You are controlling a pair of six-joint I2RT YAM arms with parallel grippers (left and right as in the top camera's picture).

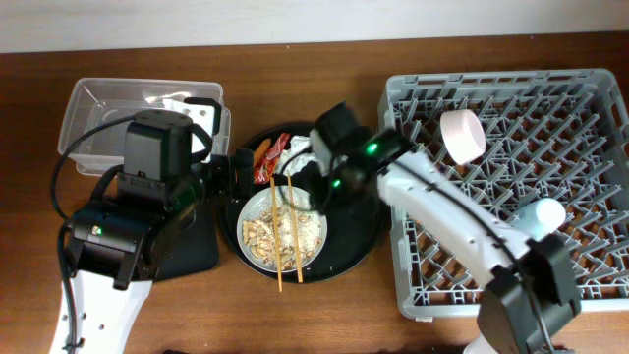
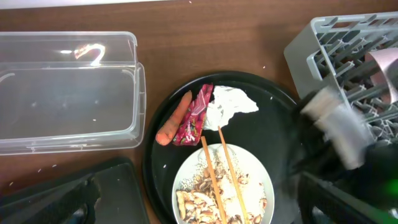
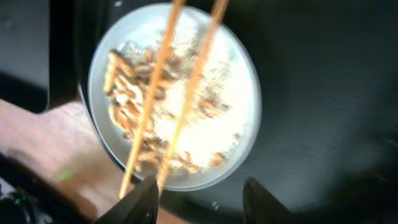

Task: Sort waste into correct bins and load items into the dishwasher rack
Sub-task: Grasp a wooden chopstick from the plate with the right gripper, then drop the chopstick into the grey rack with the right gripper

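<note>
A pale plate [image 1: 317, 239] with beige food scraps [image 1: 261, 236] and wooden chopsticks [image 1: 291, 236] sits in a round black tray. Behind it lie the red wrapper [image 2: 196, 115], the orange carrot stick [image 2: 173, 121] and the white tissue [image 2: 229, 106]. My right gripper [image 3: 202, 202] is open and empty, just above the plate's rim [image 3: 252, 99] near the chopstick tips. My left gripper [image 1: 234, 175] is open at the tray's left edge, empty. The white bowl [image 1: 462, 135] and light-blue cup [image 1: 543, 213] stand in the grey rack [image 1: 580, 108].
The clear tub [image 1: 98, 118] stands at the back left. The shallow black rectangular tray [image 1: 192, 246] lies partly under my left arm. The round black tray [image 1: 364, 236] lies between tub and rack. The right arm [image 2: 336, 130] reaches over its right side.
</note>
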